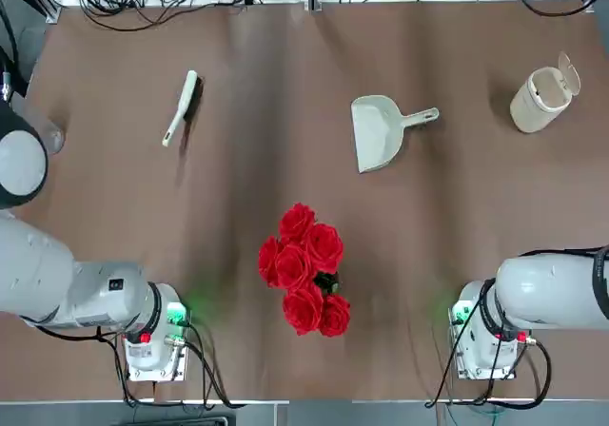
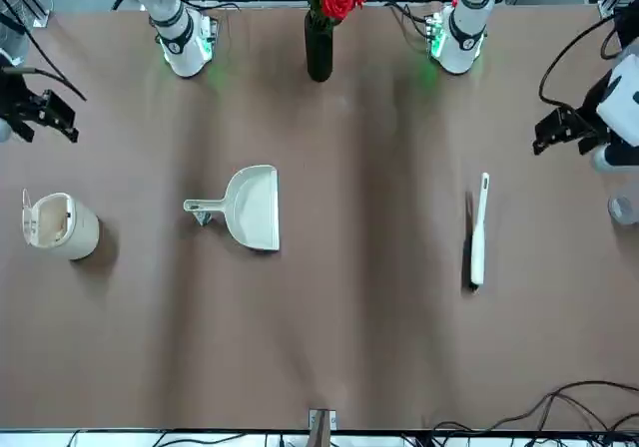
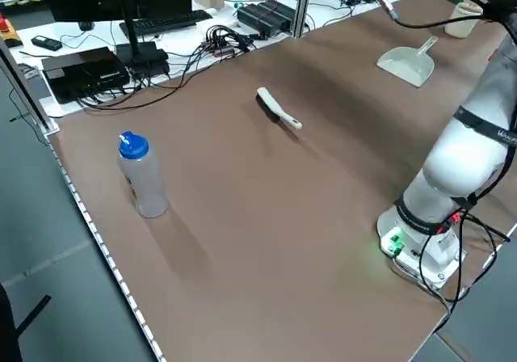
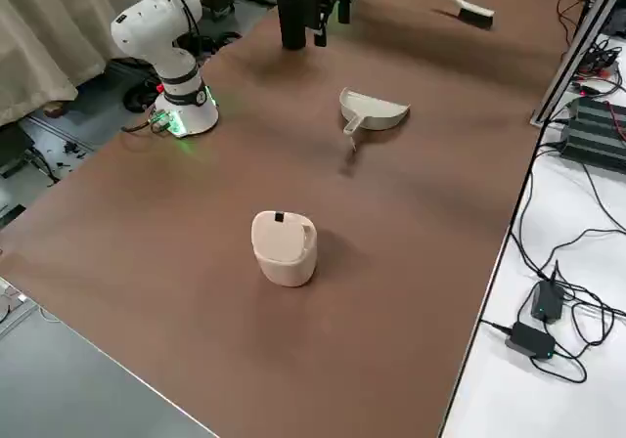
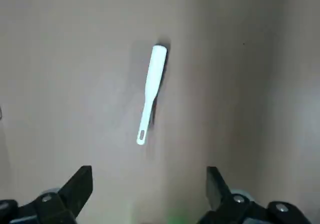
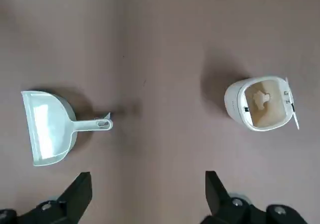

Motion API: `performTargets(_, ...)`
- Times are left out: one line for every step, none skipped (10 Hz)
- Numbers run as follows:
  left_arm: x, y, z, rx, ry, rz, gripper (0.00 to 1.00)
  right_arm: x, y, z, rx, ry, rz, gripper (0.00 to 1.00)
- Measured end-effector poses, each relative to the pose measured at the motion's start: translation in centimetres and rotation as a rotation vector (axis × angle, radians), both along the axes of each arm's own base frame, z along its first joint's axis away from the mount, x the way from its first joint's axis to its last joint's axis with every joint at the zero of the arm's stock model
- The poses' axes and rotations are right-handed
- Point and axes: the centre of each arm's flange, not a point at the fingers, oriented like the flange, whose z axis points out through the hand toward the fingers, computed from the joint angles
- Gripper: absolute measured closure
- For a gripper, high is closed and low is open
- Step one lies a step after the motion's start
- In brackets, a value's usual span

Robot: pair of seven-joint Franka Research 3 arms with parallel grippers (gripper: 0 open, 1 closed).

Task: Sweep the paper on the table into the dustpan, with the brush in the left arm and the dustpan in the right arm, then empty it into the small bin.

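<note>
The brown table shows in every view. The left arm rises from its base at the near left corner, and the right arm from its base at the near right. The left gripper hangs high over the table with its fingers wide apart and nothing between them; the brush lies on the table below it. The right gripper hangs high too, fingers spread and empty, above the stretch between the dustpan and the bin.

A vase of red roses stands near the middle of the near edge, between the two bases. A clear bottle with a blue cap stands upright near the table's left edge.

The dustpan lies flat right of centre, its handle pointing toward the bin. The bin stands well to the right, lid flipped open; a crumpled white paper sits inside it. The brush lies on the left half, well apart from the dustpan.
</note>
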Motion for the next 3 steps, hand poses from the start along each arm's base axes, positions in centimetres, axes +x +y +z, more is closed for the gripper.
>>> performTargets(0.01, 0.08, 0.0, 0.0, 0.0, 0.002, 0.0, 0.05, -0.08, 0.11, 0.017, -0.007, -0.005, 0.0)
performTargets(-0.01, 0.09, -0.01, 0.0, 0.002, 0.002, 0.0, 0.09, -0.03, 0.26, 0.021, -0.012, -0.005, 0.0)
performTargets(-0.03, 0.13, -0.03, 0.0, 0.003, 0.002, 0.0, 0.1, 0.1, 0.34, 0.021, -0.014, -0.003, 0.0)
